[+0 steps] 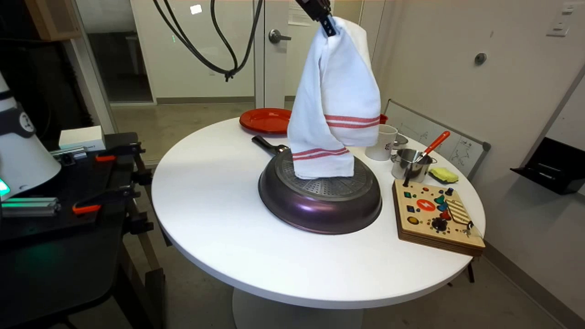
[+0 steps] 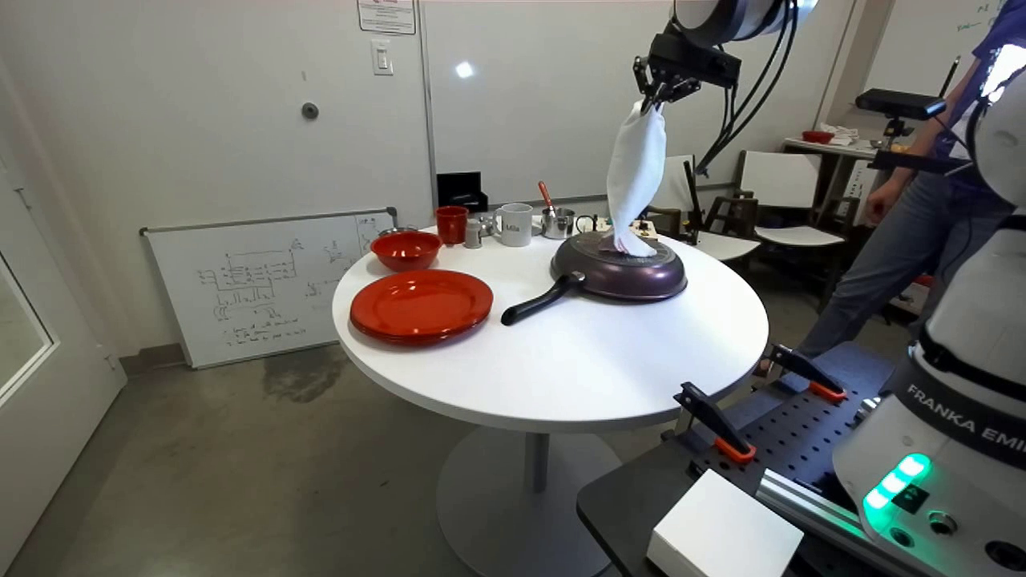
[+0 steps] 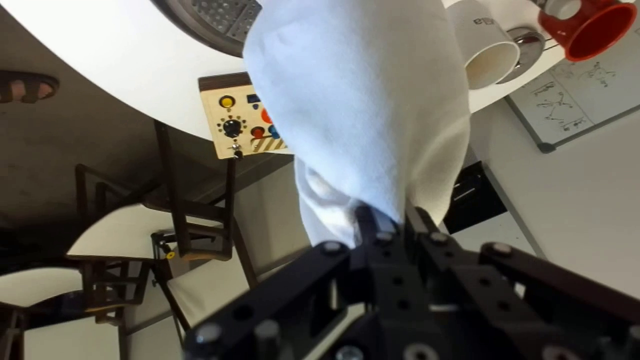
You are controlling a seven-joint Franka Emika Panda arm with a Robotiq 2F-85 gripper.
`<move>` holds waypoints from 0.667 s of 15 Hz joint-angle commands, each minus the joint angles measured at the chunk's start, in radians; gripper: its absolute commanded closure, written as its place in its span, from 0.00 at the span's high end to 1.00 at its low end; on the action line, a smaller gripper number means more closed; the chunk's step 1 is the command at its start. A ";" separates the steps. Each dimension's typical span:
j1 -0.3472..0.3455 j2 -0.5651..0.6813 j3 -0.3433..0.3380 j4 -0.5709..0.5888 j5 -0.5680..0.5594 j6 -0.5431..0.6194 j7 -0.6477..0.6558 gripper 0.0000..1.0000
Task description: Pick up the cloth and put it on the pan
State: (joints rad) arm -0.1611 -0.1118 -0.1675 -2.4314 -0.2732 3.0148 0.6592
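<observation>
- In an exterior view we see the gripper (image 1: pixel 328 27) at the top, pinching the upper end of the cloth (image 1: pixel 336 91).
- The cloth hangs in two flaps, each with a pair of red stripes near its lower edge; we find the longer flap's end over the base of the pan (image 1: pixel 320 212), which sits upside down on the round white table (image 1: pixel 205 192).
- To the right of the pan we see a wooden panel (image 1: pixel 427 214) with knobs, and behind it a metal pot (image 1: pixel 402 167) with a red-handled tool (image 1: pixel 434 144) leaning in it; a white mug (image 1: pixel 380 145) stands beside the pot, partly behind the cloth.
- In an exterior view we see the cloth (image 2: pixel 637 164) edge-on, its bottom end on the pan's base and, as far as we can judge, touching it.
- The pan's handle (image 2: pixel 545 298) points toward a stack of red plates (image 2: pixel 421 304), with a red bowl (image 2: pixel 405 251) just behind them and a red cup (image 2: pixel 451 226) near the bowl.
- In the wrist view we see the gripper's two fingers (image 3: pixel 372 225) close together, with the cloth gathered between their tips.
- The cloth hides part of the pan; we see the panel to the cloth's left and the mug to its right.
</observation>
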 commanded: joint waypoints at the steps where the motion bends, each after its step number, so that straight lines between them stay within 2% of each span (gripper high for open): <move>1: 0.021 0.001 0.001 -0.080 0.033 0.042 -0.006 0.01; 4: 0.047 0.086 0.013 -0.073 0.035 0.058 -0.015 0.01; 6: 0.044 0.146 0.022 -0.046 -0.010 0.054 0.011 0.01; 8: 0.030 0.199 0.006 -0.008 -0.142 0.031 0.077 0.01; 10: 0.045 0.246 -0.040 0.031 -0.269 0.010 0.141 0.01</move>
State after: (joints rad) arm -0.1225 0.0550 -0.1592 -2.4752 -0.3859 3.0387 0.7084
